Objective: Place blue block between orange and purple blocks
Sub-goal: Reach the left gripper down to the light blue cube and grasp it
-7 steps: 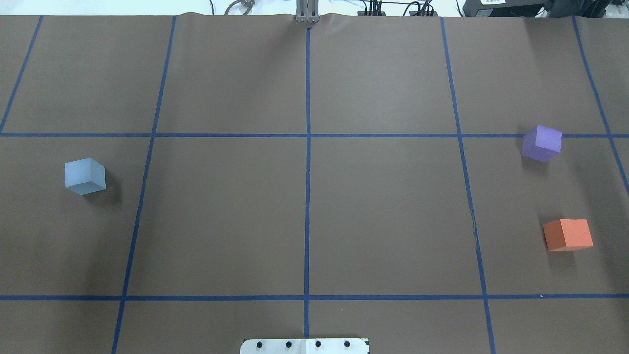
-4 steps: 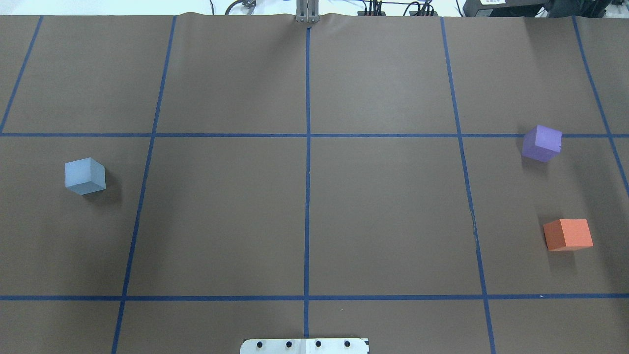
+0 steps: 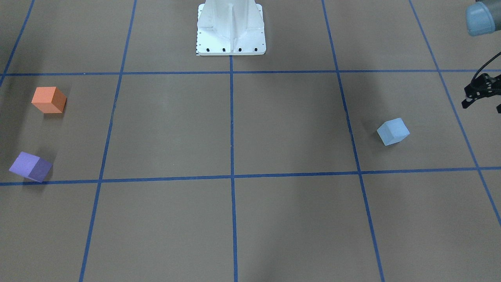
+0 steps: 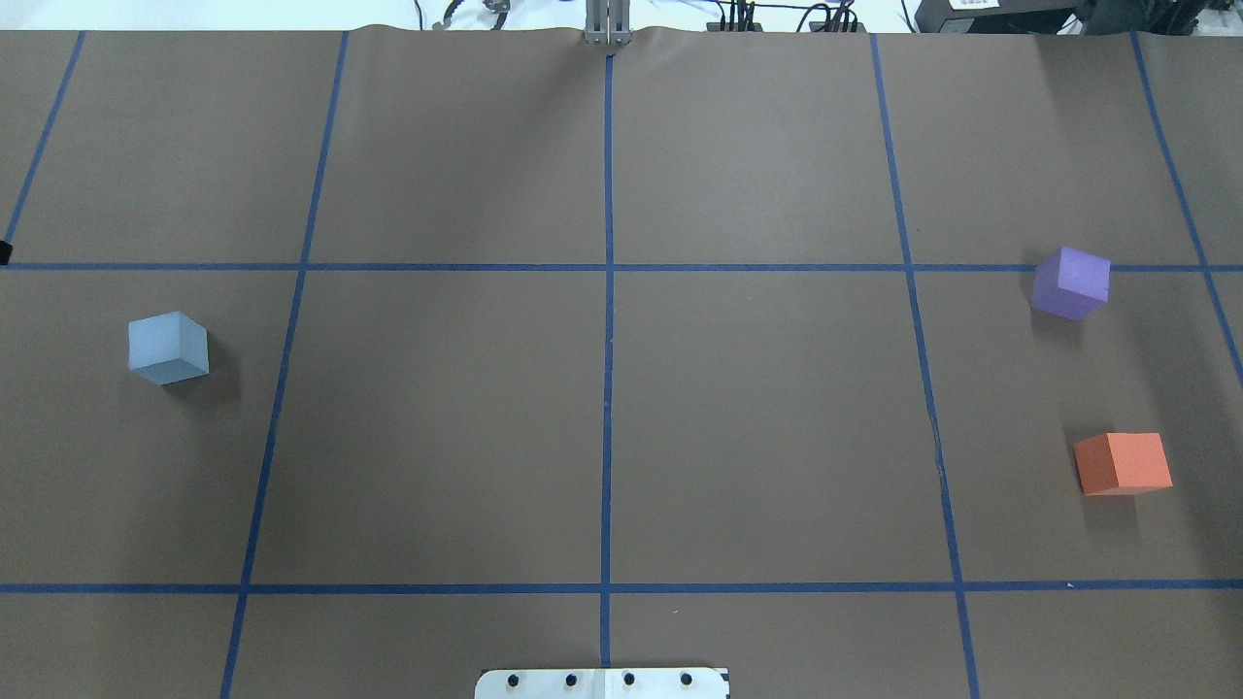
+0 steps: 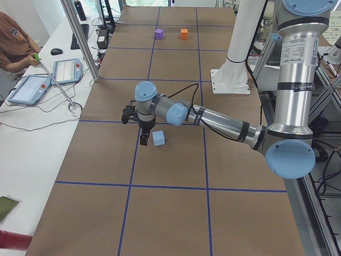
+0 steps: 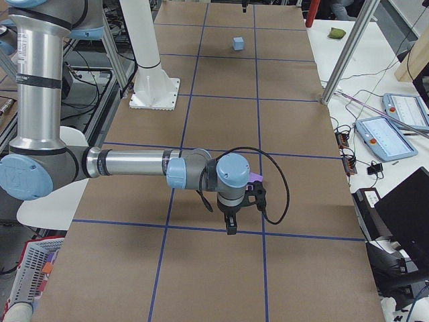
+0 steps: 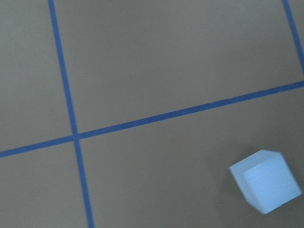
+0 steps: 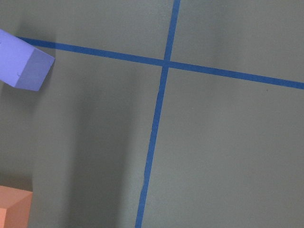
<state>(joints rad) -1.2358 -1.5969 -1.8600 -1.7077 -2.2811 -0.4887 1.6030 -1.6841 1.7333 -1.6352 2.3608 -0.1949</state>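
Scanning the scene big to small: the brown table (image 4: 437, 437) spreads wide, crossed by blue tape lines (image 4: 608, 388), and nothing lies on the stretch between the two sides. The left arm (image 5: 224, 120) reaches out over its own half. The left gripper (image 5: 139, 128) hangs high up and well to the side of the blue block (image 4: 168, 348) without touching it. It has hold of nothing, and its jaws stand wide open. The right arm (image 6: 134, 164) stretches over the other half, and its right gripper (image 6: 238, 209) hovers near the purple block (image 4: 1070, 282). That claw appears only from the side, and it is wide open too. The white mount base (image 3: 231, 27) sits at the robot's edge, out of any path.

On to the cubes. The blue one rests on the robot's far left, well apart from the purple block and the orange block (image 4: 1123, 464), which stand apart on the far right with bare table between them.

The risks, as I judge them:
- The blue cube sits turned against the grid, so jaws closing on its corners could twist or squirt it away.
- The carry is long, and a pass between arms could drop it.
- The landing gap is modest, so a skewed descent could knock purple or orange.
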